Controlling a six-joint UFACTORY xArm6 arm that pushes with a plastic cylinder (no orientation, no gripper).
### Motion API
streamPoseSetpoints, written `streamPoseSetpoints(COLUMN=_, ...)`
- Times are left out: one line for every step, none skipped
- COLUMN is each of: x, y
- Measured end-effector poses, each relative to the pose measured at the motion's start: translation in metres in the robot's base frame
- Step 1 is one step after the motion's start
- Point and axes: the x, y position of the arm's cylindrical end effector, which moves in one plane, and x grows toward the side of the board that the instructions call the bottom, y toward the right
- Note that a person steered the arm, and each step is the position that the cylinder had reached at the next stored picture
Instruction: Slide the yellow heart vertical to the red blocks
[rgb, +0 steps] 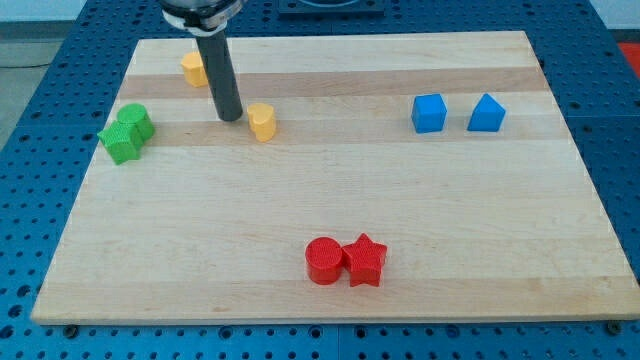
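One yellow heart (262, 121) just right of my tip (229, 118).

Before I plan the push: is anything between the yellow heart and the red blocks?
Nothing visible. Bare board lies between the yellow heart and the red cylinder and red star. My tip sits just left of the heart.

No readable text, labels, brands, numbers or signs appear anywhere. The wooden board (330, 200) is plain and unmarked, the coloured blocks (yellow, green, blue, red) carry no lettering, and the blue perforated table (40, 60) around the board shows no markings.
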Motion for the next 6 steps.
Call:
streamPoseSetpoints(x=0.016, y=0.003)
streamPoseSetpoints(x=0.018, y=0.011)
streamPoseSetpoints(x=0.018, y=0.026)
streamPoseSetpoints(x=0.018, y=0.051)
streamPoseSetpoints(x=0.018, y=0.082)
streamPoseSetpoints(x=0.017, y=0.108)
